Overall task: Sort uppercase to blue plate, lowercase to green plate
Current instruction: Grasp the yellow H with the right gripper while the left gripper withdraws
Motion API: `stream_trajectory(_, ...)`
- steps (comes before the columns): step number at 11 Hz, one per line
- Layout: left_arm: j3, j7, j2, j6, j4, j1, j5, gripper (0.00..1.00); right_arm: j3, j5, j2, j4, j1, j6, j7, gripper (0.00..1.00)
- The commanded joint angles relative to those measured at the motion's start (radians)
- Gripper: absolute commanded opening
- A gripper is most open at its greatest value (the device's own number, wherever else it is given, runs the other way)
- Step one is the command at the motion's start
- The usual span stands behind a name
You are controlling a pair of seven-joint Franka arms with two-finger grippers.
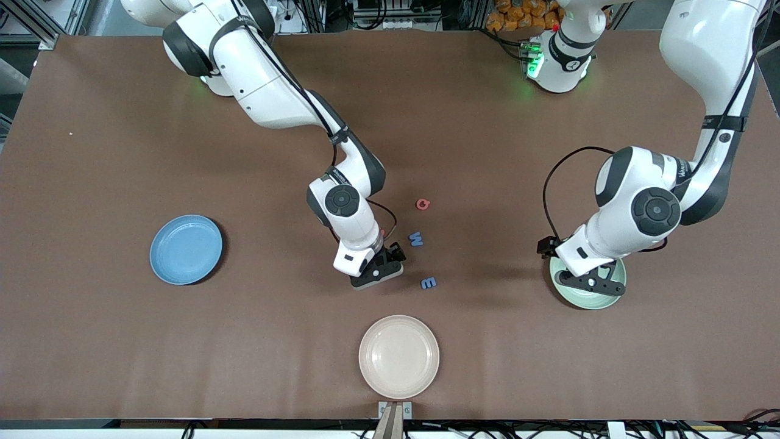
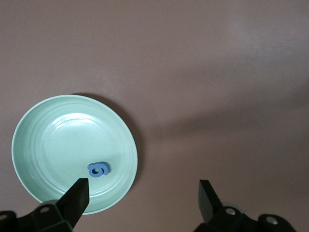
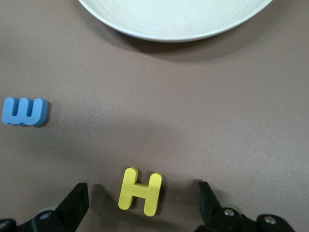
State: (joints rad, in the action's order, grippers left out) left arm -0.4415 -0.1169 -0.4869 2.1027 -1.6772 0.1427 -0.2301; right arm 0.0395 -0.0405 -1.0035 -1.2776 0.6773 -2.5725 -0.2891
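My right gripper [image 1: 378, 275] hangs open low over the table's middle, and in the right wrist view a yellow H [image 3: 140, 191] lies flat between its fingers [image 3: 77, 198], untouched. The blue m [image 3: 24, 111] [image 1: 428, 283] lies beside it. The blue W [image 1: 416, 238] and the red-pink round letter [image 1: 423, 203] lie farther from the front camera. My left gripper [image 1: 594, 283] [image 2: 143, 187] is open and empty over the green plate's [image 1: 579, 303] [image 2: 58, 140] edge; a blue g [image 2: 98, 169] lies in that plate. The blue plate [image 1: 186, 249] sits empty toward the right arm's end.
A cream-white plate [image 1: 399, 356] [image 3: 178, 19] stands empty near the table's front edge, nearer the front camera than the letters. The brown table top [image 1: 122, 140] stretches wide around the plates.
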Motion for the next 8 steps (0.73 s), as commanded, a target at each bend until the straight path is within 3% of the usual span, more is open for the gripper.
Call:
stream_trajectory(1, -0.019, -0.012, 0.034, -0.027, 0.001, 0.008, -0.005, 1.0, 0.039, 0.016, -0.009, 0.009, 0.034, 0.005, -0.032, 1.0)
stream_trajectory(2, -0.02, -0.01, 0.04, -0.027, 0.002, 0.009, -0.005, 1.0, 0.039, 0.016, -0.009, 0.007, 0.036, 0.005, -0.032, 0.97)
stream_trajectory(4, -0.023, -0.006, 0.057, -0.029, 0.002, 0.009, 0.015, 1.0, 0.039, 0.086, -0.009, 0.009, 0.034, 0.006, -0.032, 0.3)
stream_trajectory(5, -0.026, -0.001, 0.063, -0.029, 0.002, 0.009, 0.015, 1.0, 0.039, 0.109, -0.012, 0.009, 0.034, 0.005, -0.032, 0.05)
stream_trajectory(6, -0.028, -0.001, 0.065, -0.029, 0.002, 0.009, 0.015, 1.0, 0.039, 0.116, -0.014, 0.009, 0.034, 0.003, -0.032, 0.0)
stream_trajectory(8, -0.029, 0.0, 0.065, -0.029, 0.007, 0.009, 0.015, 1.0, 0.039, 0.116, -0.014, 0.009, 0.034, 0.003, -0.03, 0.0)
